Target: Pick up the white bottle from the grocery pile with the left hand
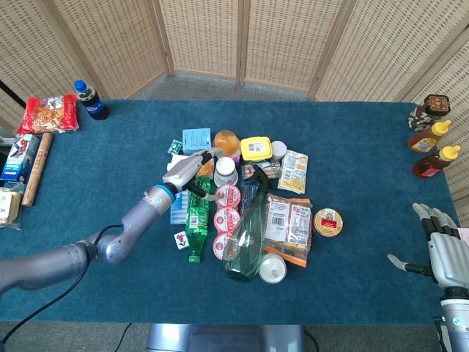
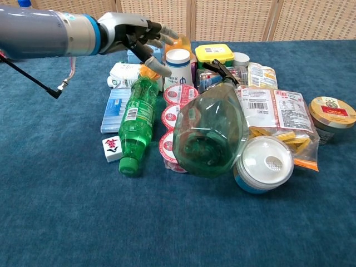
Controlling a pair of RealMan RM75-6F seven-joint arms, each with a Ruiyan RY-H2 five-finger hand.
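Observation:
The white bottle (image 1: 226, 172) (image 2: 178, 65) stands upright at the back of the grocery pile, with a white cap and blue print. My left hand (image 1: 187, 171) (image 2: 132, 34) hovers just left of it, above the lying white carton (image 2: 123, 75). Its fingers are spread and reach toward the bottle's cap, with the thumb (image 2: 159, 67) close to the bottle's side. It holds nothing. My right hand (image 1: 445, 253) hovers open at the table's right edge, far from the pile, and does not show in the chest view.
A green bottle (image 2: 133, 125) lies left of the yogurt cups (image 2: 179, 94). A big clear green spray bottle (image 2: 210, 130), a white-lidded tub (image 2: 265, 164), snack packets (image 2: 278, 111) and a round tin (image 2: 332, 114) fill the right. Sauce bottles (image 1: 429, 139) stand far right, a cola bottle (image 1: 91, 100) far left.

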